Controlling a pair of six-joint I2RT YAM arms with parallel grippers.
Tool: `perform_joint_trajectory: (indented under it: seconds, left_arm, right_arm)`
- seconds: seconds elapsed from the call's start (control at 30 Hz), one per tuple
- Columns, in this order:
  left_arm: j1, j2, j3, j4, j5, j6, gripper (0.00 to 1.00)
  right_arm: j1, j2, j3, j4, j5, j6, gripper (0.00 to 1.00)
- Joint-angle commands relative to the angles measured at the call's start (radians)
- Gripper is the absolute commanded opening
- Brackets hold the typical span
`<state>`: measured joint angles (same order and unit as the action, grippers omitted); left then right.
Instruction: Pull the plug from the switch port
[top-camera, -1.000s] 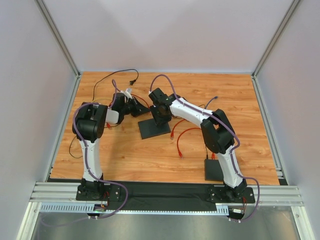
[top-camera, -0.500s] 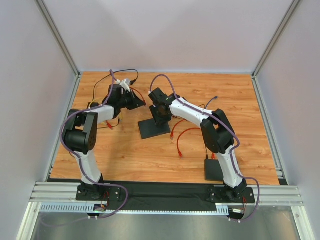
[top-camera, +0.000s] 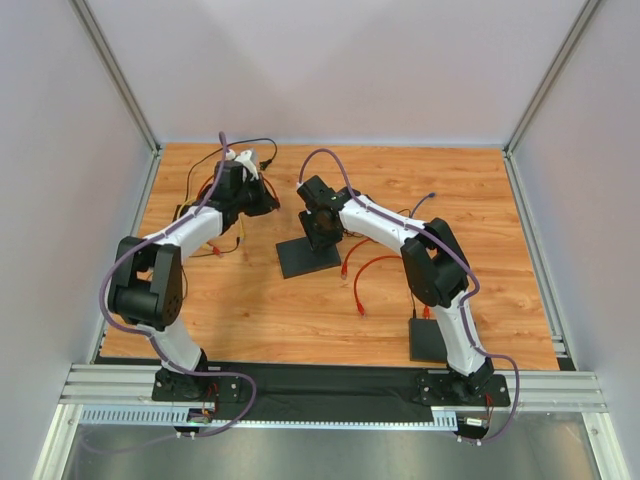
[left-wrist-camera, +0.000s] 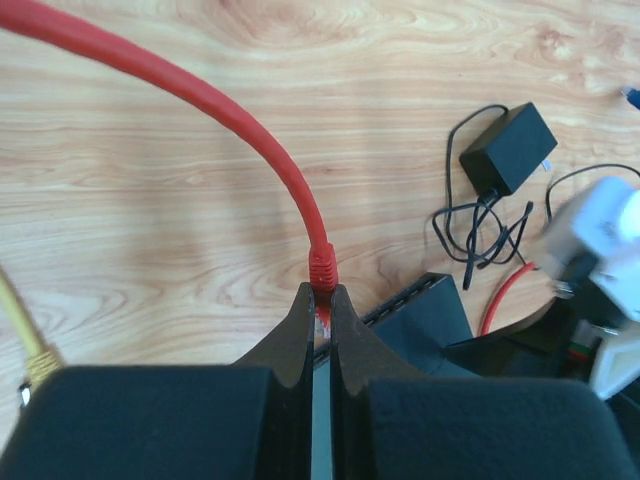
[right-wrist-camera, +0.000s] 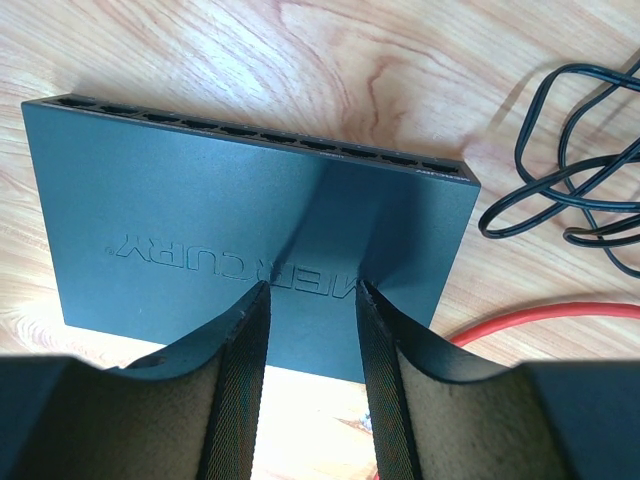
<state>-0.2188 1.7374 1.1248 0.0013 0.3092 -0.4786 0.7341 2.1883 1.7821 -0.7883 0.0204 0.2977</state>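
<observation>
Beside a black adapter (left-wrist-camera: 508, 148), left gripper (left-wrist-camera: 320, 296) pinches the red plug (left-wrist-camera: 321, 265); right gripper (right-wrist-camera: 312, 292) gapes over switch (right-wrist-camera: 180, 190).

I'm driving two arms of one build. The left arm (top-camera: 190, 232) and right arm (top-camera: 375, 222) both have glossy white shell links between chunky matte black joint housings. A loose purple sheathed cable (top-camera: 222, 148) runs along the left arm, and a second purple cable (top-camera: 325, 152) runs along the right. Each arm stands on a black base block, left (top-camera: 185, 382) and right (top-camera: 465, 385), with purple cable trailing out below.

The left gripper (left-wrist-camera: 320, 295) has smooth black tapered fingers (left-wrist-camera: 290, 335) on a wide black body. The right gripper (right-wrist-camera: 312, 290) has black fingers with brownish flat faces and ribbed woven black pads (right-wrist-camera: 240, 360) on the inner edges.
</observation>
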Motion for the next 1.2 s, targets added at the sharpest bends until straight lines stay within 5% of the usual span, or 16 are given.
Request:
perform_joint_trajectory:
  seconds: [0.0, 0.3, 0.7, 1.17]
  left_arm:
    - [-0.048, -0.11, 0.012, -0.066, -0.172, 0.07, 0.0]
    - [-0.077, -0.194, -0.028, 0.051, -0.145, 0.126, 0.0]
    - [-0.076, -0.234, 0.098, -0.356, -0.564, 0.07, 0.0]
    - [0.035, -0.012, 0.244, -0.379, -0.404, 0.178, 0.0]
  right_arm:
    - [0.016, 0.08, -0.027, -0.051, -0.086, 0.001, 0.42]
    - [0.016, 0.059, -0.062, -0.034, -0.096, -0.009, 0.42]
    - [0.016, 0.062, -0.055, -0.029, -0.106, -0.016, 0.42]
    - [0.016, 0.053, -0.055, -0.051, -0.089, -0.017, 0.42]
